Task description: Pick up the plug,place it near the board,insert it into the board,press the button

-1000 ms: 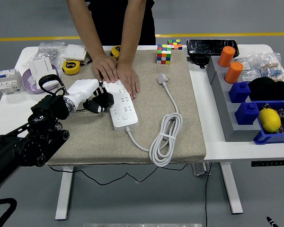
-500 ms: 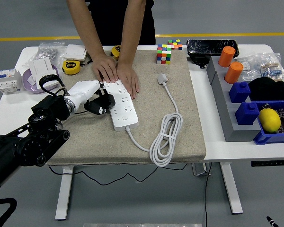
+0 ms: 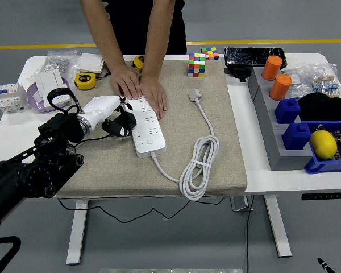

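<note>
Beige mat point(image 3: 102, 170) on the table point(image 3: 11, 131): left hand point(image 3: 111, 116) fingers curled round a black charger, touching the board point(image 3: 146, 128) a person's hands point(image 3: 139, 91) pin down.

white rectangular plastic power strip point(image 3: 146, 128) with white cable point(image 3: 200, 165) and white plug point(image 3: 194, 94); beige fabric mat point(image 3: 176, 142) on white table point(image 3: 256, 170). left robot hand point(image 3: 115, 118): white shell, black fingers, on black arm point(image 3: 28, 170). multicoloured cube puzzle point(image 3: 196, 65): red, green, yellow, blue, white squares. two orange cylinders point(image 3: 276, 77) in grey tray point(image 3: 267, 133); blue plastic bins point(image 3: 321, 162) holding a yellow round fruit point(image 3: 323, 144) and a black cloth point(image 3: 324, 106). yellow tape measure point(image 3: 85, 81); pale purple bowl point(image 3: 41, 100). grey floor with yellow line point(image 3: 45, 46).
</note>
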Action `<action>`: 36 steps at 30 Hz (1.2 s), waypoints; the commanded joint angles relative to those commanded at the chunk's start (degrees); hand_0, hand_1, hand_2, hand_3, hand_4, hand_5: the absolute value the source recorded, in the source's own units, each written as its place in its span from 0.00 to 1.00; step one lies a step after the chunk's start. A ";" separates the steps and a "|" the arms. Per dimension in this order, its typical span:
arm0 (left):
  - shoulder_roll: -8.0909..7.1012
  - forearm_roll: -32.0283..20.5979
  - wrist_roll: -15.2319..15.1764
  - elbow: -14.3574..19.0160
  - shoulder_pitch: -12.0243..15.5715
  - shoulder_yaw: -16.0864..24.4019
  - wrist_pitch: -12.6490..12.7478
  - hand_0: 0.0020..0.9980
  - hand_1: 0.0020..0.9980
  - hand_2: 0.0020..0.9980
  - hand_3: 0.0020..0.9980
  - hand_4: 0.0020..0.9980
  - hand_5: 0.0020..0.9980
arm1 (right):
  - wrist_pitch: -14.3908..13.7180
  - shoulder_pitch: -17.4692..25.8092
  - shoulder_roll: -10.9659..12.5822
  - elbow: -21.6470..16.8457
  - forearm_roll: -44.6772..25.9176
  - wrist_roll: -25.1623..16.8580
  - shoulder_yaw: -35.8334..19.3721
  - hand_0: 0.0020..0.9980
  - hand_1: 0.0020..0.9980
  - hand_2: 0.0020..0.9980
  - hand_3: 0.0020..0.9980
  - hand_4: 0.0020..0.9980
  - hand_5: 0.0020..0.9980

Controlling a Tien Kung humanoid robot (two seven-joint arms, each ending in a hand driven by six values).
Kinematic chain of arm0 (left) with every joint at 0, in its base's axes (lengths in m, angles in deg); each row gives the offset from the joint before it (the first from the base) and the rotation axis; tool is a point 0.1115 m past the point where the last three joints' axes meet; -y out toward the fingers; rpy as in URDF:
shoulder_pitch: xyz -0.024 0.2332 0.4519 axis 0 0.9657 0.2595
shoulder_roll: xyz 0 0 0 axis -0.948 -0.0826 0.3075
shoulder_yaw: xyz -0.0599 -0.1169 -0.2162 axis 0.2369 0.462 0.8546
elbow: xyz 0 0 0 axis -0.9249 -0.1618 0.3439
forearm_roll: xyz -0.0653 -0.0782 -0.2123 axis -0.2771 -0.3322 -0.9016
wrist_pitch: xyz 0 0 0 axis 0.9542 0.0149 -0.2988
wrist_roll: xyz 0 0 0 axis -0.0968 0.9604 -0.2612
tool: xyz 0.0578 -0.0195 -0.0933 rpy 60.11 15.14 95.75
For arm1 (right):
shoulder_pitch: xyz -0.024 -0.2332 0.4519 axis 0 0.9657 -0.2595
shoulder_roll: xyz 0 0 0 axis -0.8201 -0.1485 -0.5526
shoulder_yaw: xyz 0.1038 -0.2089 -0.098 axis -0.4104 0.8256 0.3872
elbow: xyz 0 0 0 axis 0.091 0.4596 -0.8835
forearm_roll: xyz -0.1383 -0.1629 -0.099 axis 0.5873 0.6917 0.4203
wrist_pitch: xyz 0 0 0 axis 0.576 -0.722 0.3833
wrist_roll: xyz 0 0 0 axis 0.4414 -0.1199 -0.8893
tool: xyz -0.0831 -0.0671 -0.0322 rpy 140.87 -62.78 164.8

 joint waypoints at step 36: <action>7.37 -24.55 -4.26 24.10 25.09 27.61 13.85 1.00 1.00 0.98 0.95 0.98 1.00 | -0.38 1.17 -0.83 0.00 0.23 0.64 0.36 0.91 0.79 0.77 0.79 1.00 0.89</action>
